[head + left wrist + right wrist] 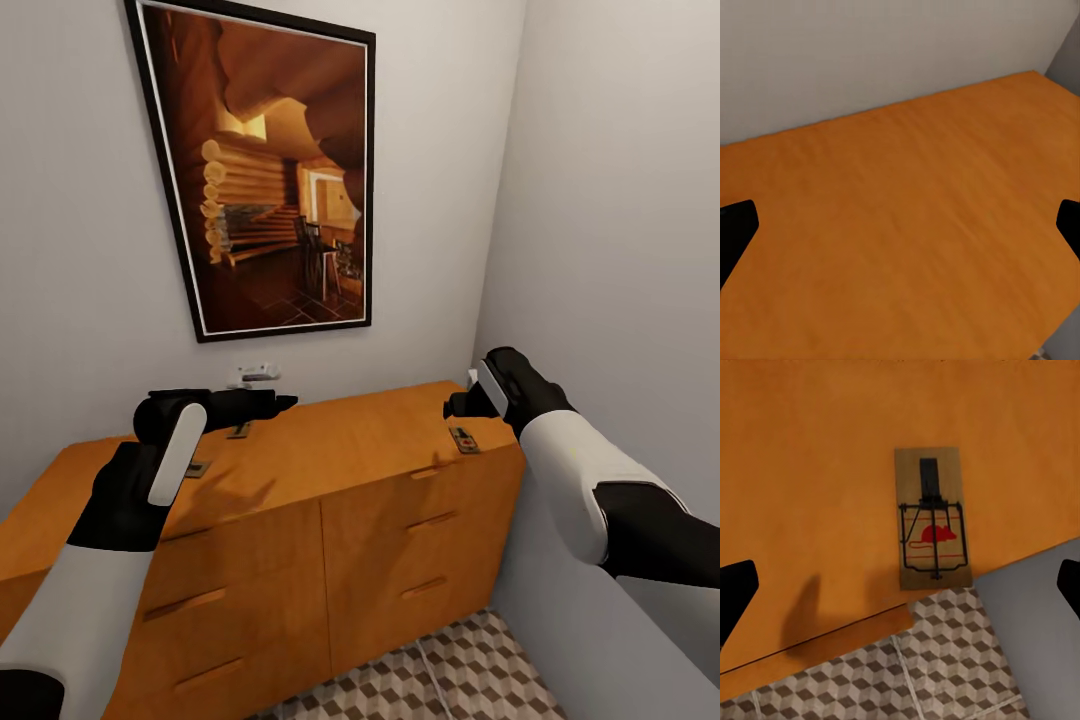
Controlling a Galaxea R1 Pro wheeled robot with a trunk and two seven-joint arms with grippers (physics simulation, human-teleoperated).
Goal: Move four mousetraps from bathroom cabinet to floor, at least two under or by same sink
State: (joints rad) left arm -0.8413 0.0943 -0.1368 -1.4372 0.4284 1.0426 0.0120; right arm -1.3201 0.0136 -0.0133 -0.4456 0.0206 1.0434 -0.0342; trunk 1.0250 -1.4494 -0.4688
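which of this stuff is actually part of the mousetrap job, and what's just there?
Job:
- mousetrap with red mouse print, near the cabinet's right end
- two more mousetraps on the cabinet top by the left arm
- orange-brown cabinet
- cube-pattern floor tiles

Just there:
- framed log-cabin picture
- white wall fitting below it

Both grippers are open and empty.

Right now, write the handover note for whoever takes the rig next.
Left tool: open, empty, over the cabinet top.
Right tool: open, empty, above the trap at the top's right front corner.
Two more traps lie on the top near the left arm: one, another. A fourth cannot be made out.
Done: nothing moved; no trap visible on the floor.
Left: grasp each trap, carry all four to the floor, two by the sink.
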